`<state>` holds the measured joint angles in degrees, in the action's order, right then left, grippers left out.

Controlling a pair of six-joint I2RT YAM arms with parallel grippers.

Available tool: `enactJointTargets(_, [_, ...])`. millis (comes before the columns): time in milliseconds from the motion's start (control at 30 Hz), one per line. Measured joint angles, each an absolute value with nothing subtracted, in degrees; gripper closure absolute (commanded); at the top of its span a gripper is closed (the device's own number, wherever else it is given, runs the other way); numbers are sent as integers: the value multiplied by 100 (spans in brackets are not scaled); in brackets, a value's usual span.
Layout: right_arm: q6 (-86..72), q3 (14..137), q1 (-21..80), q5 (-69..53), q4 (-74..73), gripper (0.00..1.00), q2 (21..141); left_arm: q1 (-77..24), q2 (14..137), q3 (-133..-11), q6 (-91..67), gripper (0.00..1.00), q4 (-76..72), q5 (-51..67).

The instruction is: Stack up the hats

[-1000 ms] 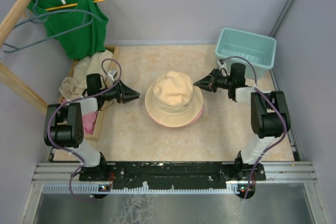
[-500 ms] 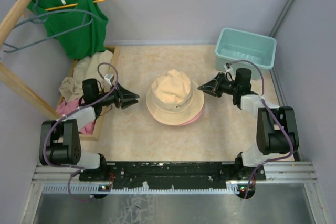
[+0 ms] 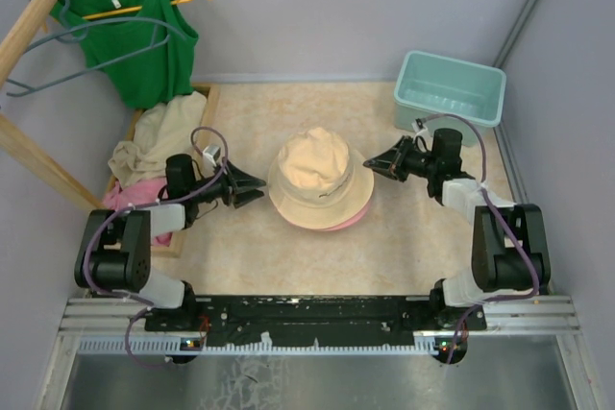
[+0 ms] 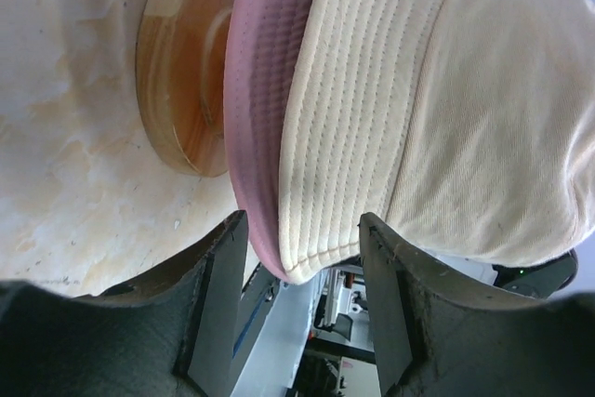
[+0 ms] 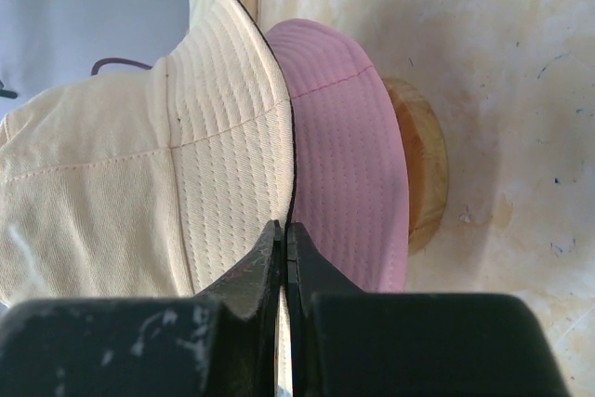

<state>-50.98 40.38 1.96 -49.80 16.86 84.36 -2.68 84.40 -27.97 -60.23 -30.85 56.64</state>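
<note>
Since the beige hat sat over the pink hat on the wooden stand mid-table, the spread left hand and pressed-together right hand — both at the brims — likely needed to stay there, the left moving in to take hold.

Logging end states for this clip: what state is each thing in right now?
beige hat: crown up, stacked on the pink one.
pink hat: under the beige, on a wooden stand.
left hand: open, beside the brims.
right hand: shut, tip at the beige brim; cannot tell whether it pinches it.
teal bin: upright.
green tank top: hanging on a hanger.
</note>
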Motion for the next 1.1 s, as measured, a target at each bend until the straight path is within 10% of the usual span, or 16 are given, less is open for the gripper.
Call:
enactJointTargets(533, [-5030, 4038, 196, -4954, 1487, 100, 8361, -764, 9330, -2792, -6873, 46, -4762, 5428])
enactJointTargets(833, [-4987, 4038, 196, -4954, 1391, 100, 8361, -854, 9489, -2694, -7210, 89, -5380, 5310])
enactJointTargets(1100, [-4912, 3817, 196, -4956, 1441, 100, 8355, -854, 9703, -2624, -7192, 97, -5634, 5288])
